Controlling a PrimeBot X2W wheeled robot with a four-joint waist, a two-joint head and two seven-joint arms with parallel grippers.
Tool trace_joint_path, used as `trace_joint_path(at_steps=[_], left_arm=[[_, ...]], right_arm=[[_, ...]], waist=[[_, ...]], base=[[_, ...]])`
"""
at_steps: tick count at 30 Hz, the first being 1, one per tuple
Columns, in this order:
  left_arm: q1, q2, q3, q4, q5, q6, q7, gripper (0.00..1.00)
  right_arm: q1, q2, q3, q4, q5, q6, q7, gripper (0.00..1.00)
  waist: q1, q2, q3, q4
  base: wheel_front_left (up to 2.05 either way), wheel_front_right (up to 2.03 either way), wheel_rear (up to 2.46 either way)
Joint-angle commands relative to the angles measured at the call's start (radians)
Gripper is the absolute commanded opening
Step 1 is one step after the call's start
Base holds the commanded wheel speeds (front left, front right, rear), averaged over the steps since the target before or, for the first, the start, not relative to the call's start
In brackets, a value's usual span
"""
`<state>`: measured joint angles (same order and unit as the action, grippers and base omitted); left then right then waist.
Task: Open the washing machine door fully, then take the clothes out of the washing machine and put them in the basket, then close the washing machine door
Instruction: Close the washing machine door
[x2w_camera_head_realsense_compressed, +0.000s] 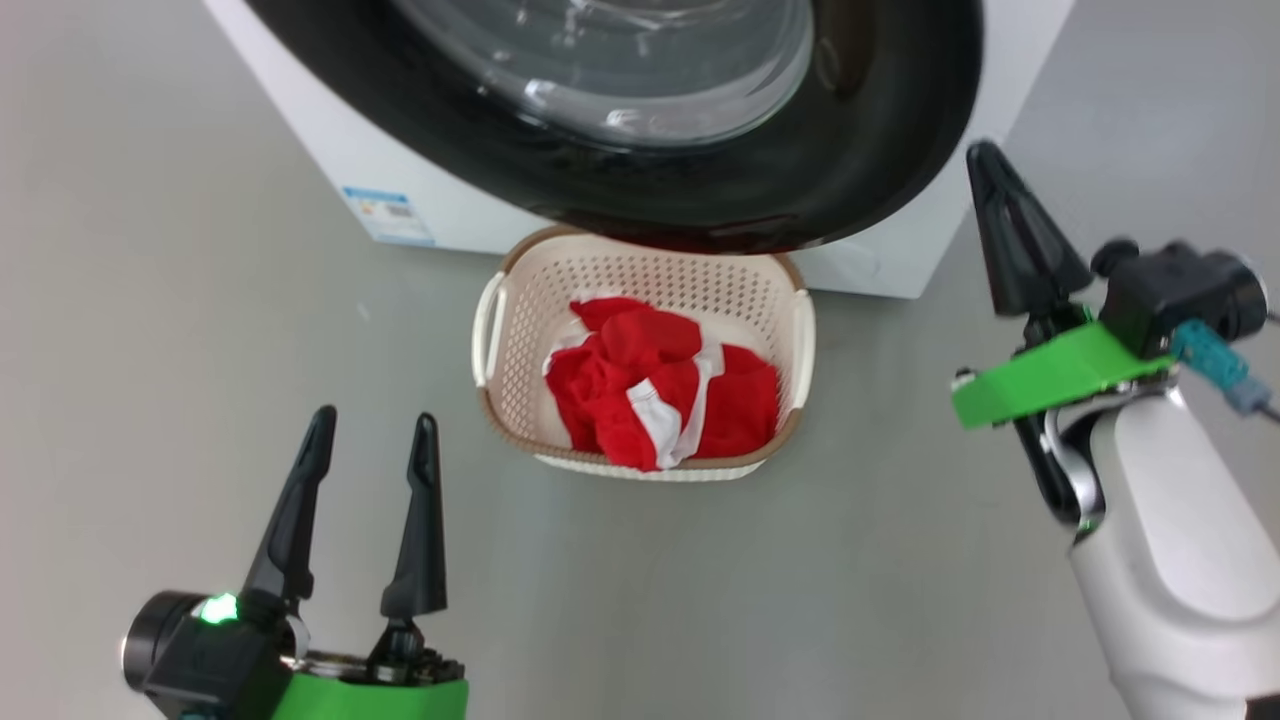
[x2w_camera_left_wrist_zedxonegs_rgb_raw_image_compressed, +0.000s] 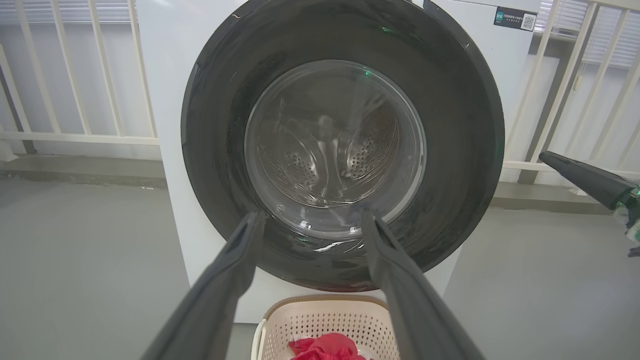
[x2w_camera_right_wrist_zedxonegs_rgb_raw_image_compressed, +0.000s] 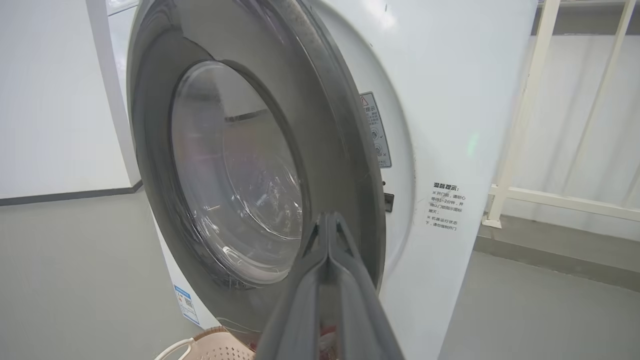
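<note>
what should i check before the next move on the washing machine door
1. Bright red and white fabric clothes lie in the cream perforated plastic basket: ok.
2. No red fabric behind the clear glass of the round glossy black door, left wrist view: ok.
3. Door latched against the big white box-shaped washing machine: no; a latch slot shows beside the door's rim in the right wrist view.
4. Right claw shut, holding nothing, near the door's edge: ok.
5. Left claw open, empty, well back from the door: ok.
</note>
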<state>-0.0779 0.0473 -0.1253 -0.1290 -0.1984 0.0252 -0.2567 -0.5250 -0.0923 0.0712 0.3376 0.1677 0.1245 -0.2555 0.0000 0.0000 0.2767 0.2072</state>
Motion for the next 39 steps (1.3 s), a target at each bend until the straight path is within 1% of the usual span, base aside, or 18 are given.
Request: trace_joint_path(at_steps=[1,6,8,18,26,31,39], left_arm=[[-0.031,0.004,0.028,-0.023,-0.006,-0.006,-0.005,1.00],[-0.048,0.003,0.017,-0.017,-0.017,-0.003,-0.005,1.00],[-0.059,0.003,0.011,-0.017,-0.022,-0.004,-0.005,1.00],[-0.087,0.003,-0.011,-0.022,-0.037,0.001,-0.005,1.00],[-0.111,0.003,-0.032,-0.016,-0.056,0.008,-0.005,1.00],[-0.125,0.003,-0.045,-0.011,-0.058,0.009,-0.005,1.00],[-0.131,0.003,-0.048,-0.004,-0.089,0.035,-0.005,1.00]], right_arm=[[-0.041,0.006,0.013,-0.007,0.007,0.006,-0.006,0.00],[-0.113,-0.005,0.017,0.049,0.021,0.006,-0.006,0.00],[-0.154,-0.018,0.020,0.079,0.024,0.006,-0.006,0.00],[-0.261,-0.067,0.004,0.148,0.025,0.006,-0.006,0.00],[-0.357,-0.086,-0.006,0.207,0.011,0.006,-0.006,0.00],[-0.409,-0.100,-0.028,0.240,0.007,0.006,-0.006,0.00],[-0.456,-0.113,-0.053,0.287,-0.012,0.006,-0.006,0.00]], waist=[[0.0000,0.0000,0.032,0.031],[0.0000,0.0000,0.055,0.048],[0.0000,0.0000,0.071,0.058],[0.0000,0.0000,0.121,0.083],[0.0000,0.0000,0.157,0.105],[0.0000,0.0000,0.167,0.118],[0.0000,0.0000,0.174,0.121]], base=[[0.00,0.00,0.00],[0.00,0.00,0.00],[0.00,0.00,0.00],[0.00,0.00,0.00],[0.00,0.00,0.00],[0.00,0.00,0.00],[0.00,0.00,0.00]])
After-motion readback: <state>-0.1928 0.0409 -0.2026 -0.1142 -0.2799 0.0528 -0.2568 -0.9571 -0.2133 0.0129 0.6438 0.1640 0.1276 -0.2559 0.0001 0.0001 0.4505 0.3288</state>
